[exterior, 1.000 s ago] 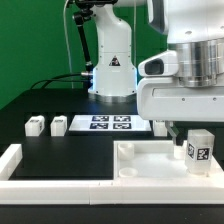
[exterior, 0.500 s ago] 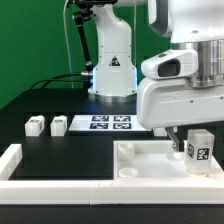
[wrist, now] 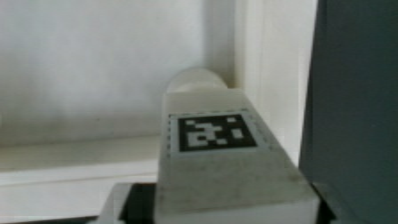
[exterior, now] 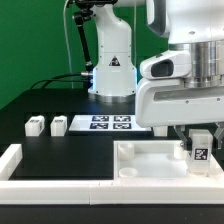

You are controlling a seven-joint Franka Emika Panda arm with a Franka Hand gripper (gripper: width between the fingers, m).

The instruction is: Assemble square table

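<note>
**One leg [exterior: 201, 152] in the claw [exterior: 199, 143], over the slab [exterior: 150, 158]**

The arm [exterior: 185, 90] hangs vertical at three o'clock in the exterior view, claw closed on the upright tagged leg. Two loose legs [exterior: 34, 126] [exterior: 58, 125] lie on the desk [exterior: 70, 150] at nine o'clock, beside the marker board [exterior: 108, 123]. Both views show a dark finger [wrist: 356, 100] against the leg.

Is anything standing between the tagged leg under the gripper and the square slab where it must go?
Nothing visible does. The leg is directly over the slab at the exterior view's right, with no other part between them; whether they already touch is hidden.
</note>
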